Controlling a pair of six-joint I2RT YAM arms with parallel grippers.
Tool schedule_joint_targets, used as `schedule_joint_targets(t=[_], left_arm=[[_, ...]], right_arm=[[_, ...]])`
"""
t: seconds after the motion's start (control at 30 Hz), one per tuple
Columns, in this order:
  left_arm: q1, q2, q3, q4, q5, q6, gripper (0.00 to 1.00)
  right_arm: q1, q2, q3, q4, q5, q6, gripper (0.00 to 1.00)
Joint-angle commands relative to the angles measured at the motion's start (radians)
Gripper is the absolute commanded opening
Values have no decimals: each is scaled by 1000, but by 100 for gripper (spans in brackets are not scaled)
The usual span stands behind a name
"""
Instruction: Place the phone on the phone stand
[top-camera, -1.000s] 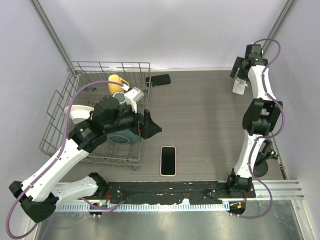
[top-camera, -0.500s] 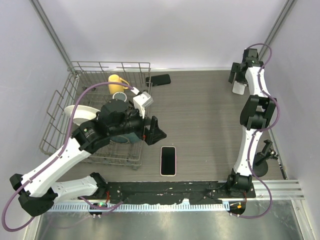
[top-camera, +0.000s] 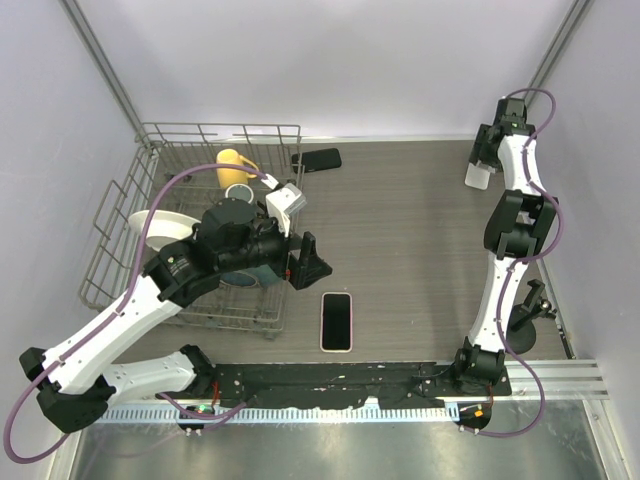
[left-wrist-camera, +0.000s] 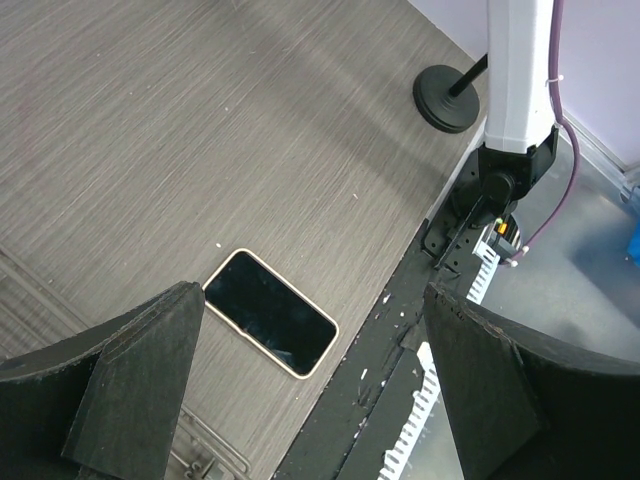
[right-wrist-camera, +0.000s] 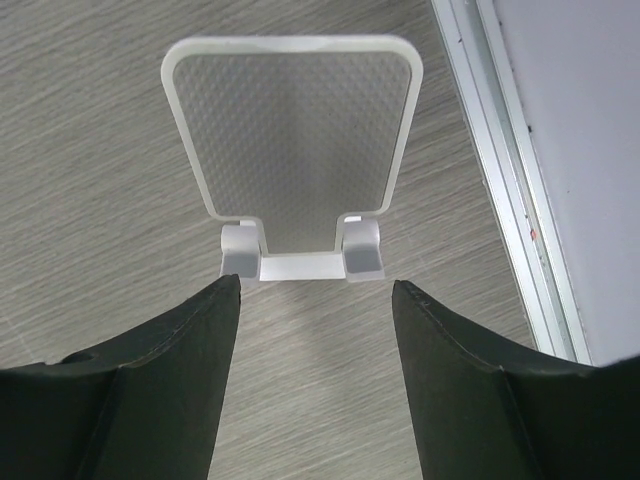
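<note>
Fingers of the left gripper (left-wrist-camera: 310, 295) stand wide apart with nothing between them, hovering beside the front right corner of the grey wire dish rack (top-camera: 120, 200). The flat black-screened phone (left-wrist-camera: 270, 326) with a pale pink rim lies face up on the grey wood-grain table (top-camera: 400, 230) just below and in front of them, untouched. Behind the gripper the rack holds a yellow mug (top-camera: 232, 165) and a white plate (top-camera: 150, 222), and a second dark flat handset (top-camera: 317, 159) lies by its far right corner. Well apart, at the far right corner of the table, the right gripper (right-wrist-camera: 315, 285) is parted and holds nothing, its tips just short of the small white phone stand (right-wrist-camera: 290, 140) with its tilted, dimpled back plate. A black round foot (left-wrist-camera: 450, 97) sits near the right arm's base.
</note>
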Motion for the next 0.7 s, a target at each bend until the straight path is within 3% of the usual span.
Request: schedule_joint_targets(t=[0.0, 0.43, 0.67], left_arm=[[-4, -4, 17, 30, -7, 8, 96], [-4, 13, 12, 58, 2, 3, 96], [-4, 14, 6, 67, 4, 0, 96]], right_arm=[[-8, 9, 62, 66, 9, 32, 67], [-12, 69, 119, 112, -29, 60, 67], [-11, 80, 114, 118, -21, 64, 59]])
